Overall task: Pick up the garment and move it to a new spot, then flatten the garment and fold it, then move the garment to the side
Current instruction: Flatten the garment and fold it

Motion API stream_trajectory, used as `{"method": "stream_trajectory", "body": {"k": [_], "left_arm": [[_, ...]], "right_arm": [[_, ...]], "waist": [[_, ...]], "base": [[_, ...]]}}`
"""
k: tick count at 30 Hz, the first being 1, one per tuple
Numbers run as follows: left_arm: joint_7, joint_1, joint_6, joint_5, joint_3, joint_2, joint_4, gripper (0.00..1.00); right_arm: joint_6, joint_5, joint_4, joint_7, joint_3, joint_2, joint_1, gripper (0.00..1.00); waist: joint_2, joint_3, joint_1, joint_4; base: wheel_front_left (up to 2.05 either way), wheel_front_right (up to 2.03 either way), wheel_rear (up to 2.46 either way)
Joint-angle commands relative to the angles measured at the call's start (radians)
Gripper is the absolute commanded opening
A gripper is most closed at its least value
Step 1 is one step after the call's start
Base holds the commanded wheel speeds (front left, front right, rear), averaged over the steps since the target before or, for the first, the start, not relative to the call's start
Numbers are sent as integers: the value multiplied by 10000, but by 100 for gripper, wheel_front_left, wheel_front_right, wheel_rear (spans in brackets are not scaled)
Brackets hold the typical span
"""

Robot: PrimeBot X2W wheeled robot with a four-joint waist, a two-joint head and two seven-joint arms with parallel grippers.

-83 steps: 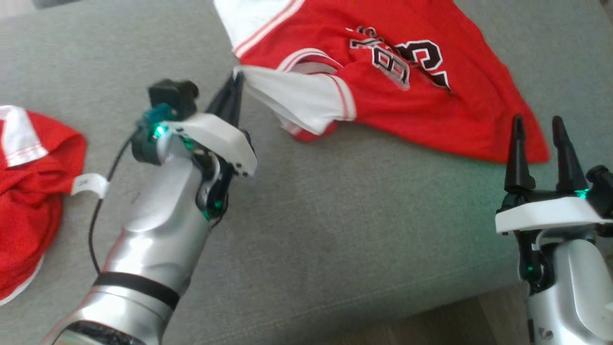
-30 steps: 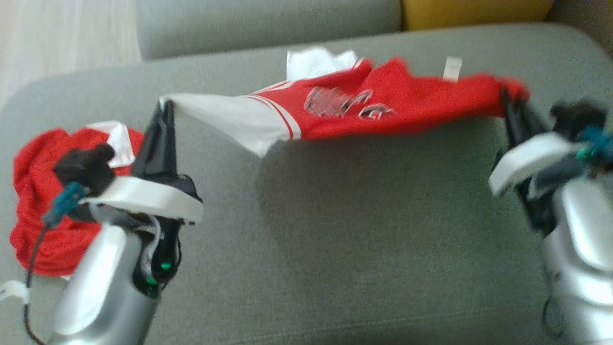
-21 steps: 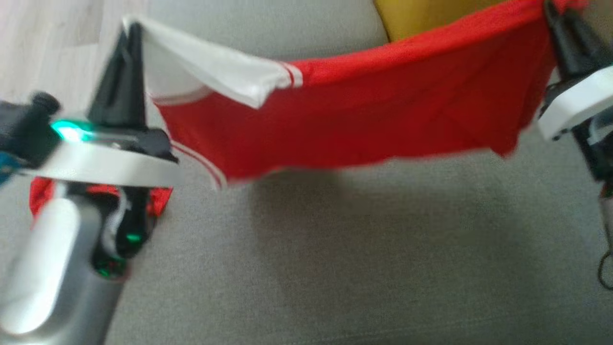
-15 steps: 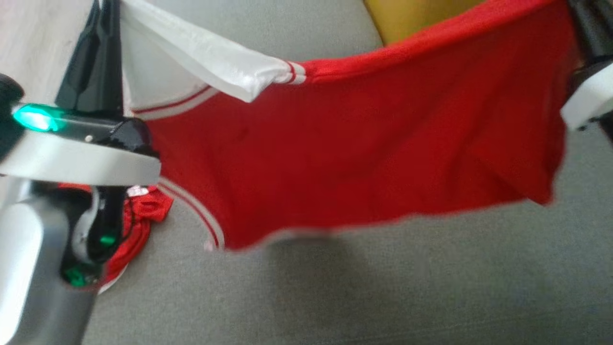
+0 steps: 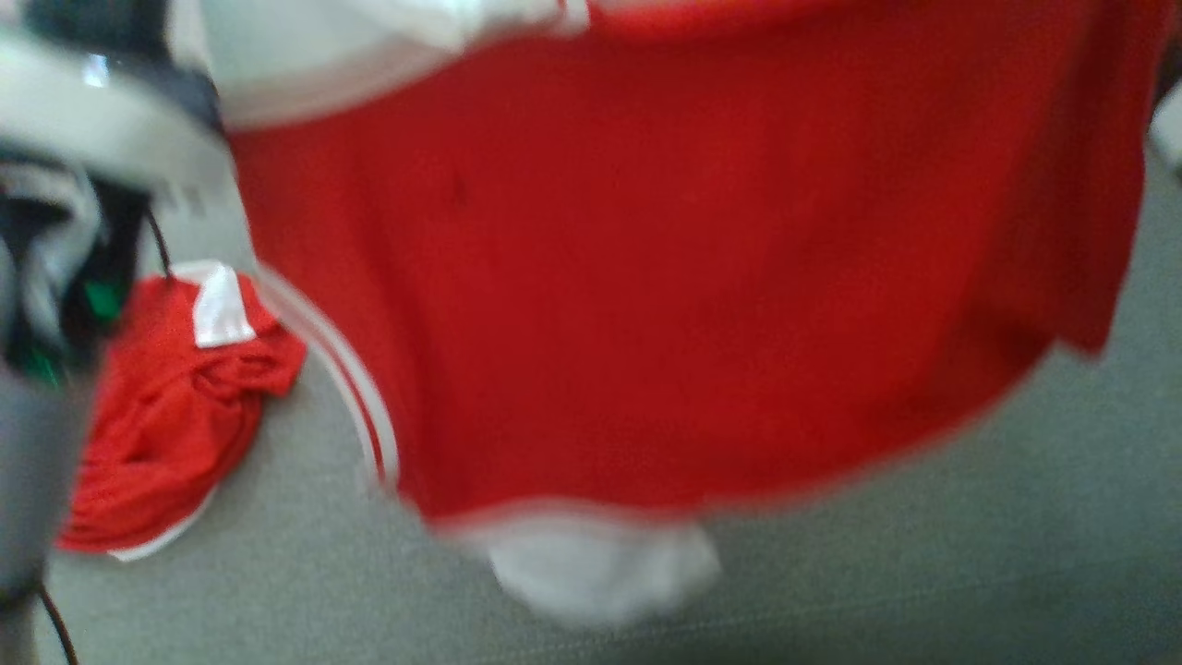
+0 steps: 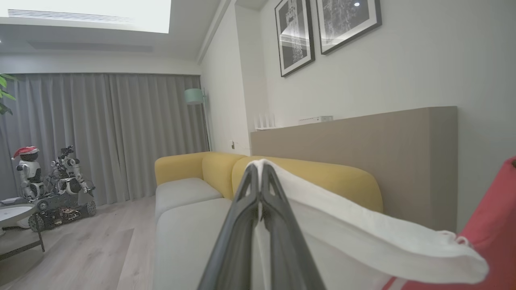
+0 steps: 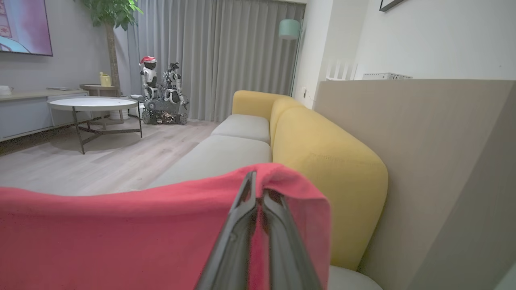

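Below, crumpled jersey (image 5: 171, 420) near hanging garment (image 5: 693, 277).

No lettering, number, brand or label can be read on the garment (image 5: 646, 277) or anywhere around it.

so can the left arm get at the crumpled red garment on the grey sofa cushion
Probably not yet: the left gripper is shut on the white sleeve of the raised red jersey. The crumpled red garment lies uncovered on the grey sofa cushion, so only that grip is in the way.
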Motion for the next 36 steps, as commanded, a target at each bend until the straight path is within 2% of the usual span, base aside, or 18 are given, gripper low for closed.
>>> {"method": "stream_trajectory", "body": {"k": [1,4,9,13,14,17,20,25,33,36], "left_arm": [[44,-1303,-152,4,473,317,167,0],[-217,-3048,-587,138,342,80,1634,0],[-1264,-5736,-954,546,304,-444,4350,0],[-2552,-7258,-1055,892,371,-768,6000,0],[-3204,-7686,-1111,951,450,-874,6620,0],[-3926,-8017,-1377,927,473,-1016,7208,0],[-4314,-8013,-1583,1074,398,-1050,7485,0],[-4488,-7233,-1912,1152,185,-1172,7642,0],[-4546,-4200,-2015,1294,-256,-1105,7801,0],[-4550,-2932,-2076,1194,-339,-972,7840,0]], "right_arm": [[-7,-1,-99,-8,136,59,-1156,0],[-7,-298,969,-601,499,361,-2768,0],[-7,-809,3402,-2438,888,1108,-5397,0],[-7,-1082,5012,-4187,1180,1468,-6944,0],[-7,-1085,5677,-5090,1246,1616,-7367,0],[-7,-1037,6484,-6330,1192,1702,-7635,0],[-7,-845,7107,-7317,1230,1660,-7419,0],[-7,22,8077,-7795,1356,1698,-6513,0],[-7,1230,9424,-7854,2323,1664,-4276,0],[-7,1537,9628,-7598,3008,1590,-3437,0]], "waist": [[0,1039,0,-9],[0,2125,0,24],[0,3388,0,43],[0,3876,0,176],[0,3934,0,229],[0,4025,0,344],[0,4120,0,479],[0,4290,0,731],[0,3569,0,925],[0,3139,0,921]], "base": [[0,0,0],[0,0,0],[0,0,0],[0,0,0],[0,0,0],[0,0,0],[0,0,0],[0,0,0],[0,0,0],[0,0,0]]}}
